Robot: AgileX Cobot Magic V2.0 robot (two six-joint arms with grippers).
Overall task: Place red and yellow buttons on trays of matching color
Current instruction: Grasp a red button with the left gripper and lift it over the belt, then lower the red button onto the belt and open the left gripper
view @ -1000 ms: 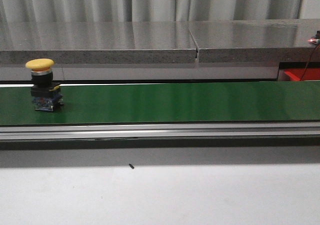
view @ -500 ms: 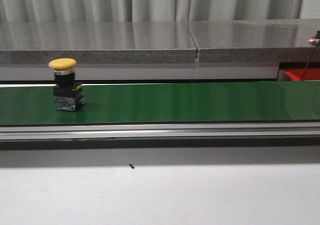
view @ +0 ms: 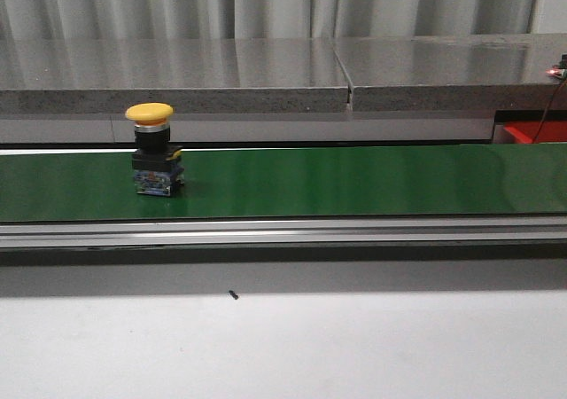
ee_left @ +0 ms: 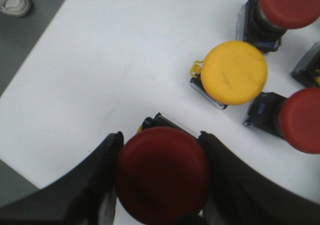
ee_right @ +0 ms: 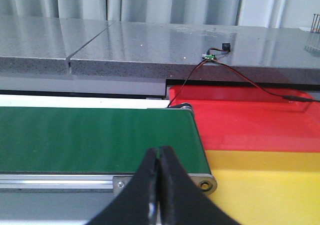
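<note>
Our left tool (ee_left: pixel 162 185) seemingly clamps a red button (ee_left: pixel 162 177); right tool (ee_right: pixel 159 185) closed, empty; lifting might nudge the nearby yellow button (ee_left: pixel 233 72)

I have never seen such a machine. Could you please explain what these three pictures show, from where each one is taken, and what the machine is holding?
This is a robot with two arms, each ending in a claw. The front view looks forward over a green conveyor belt, on which a yellow button stands upright. The left wrist view looks down past the left claw, whose fingers sit on either side of a red button on a white surface; another yellow button and two more red ones lie nearby. The right wrist view shows the right claw shut and empty, near the belt's end, beside a red tray and a yellow tray.
</note>
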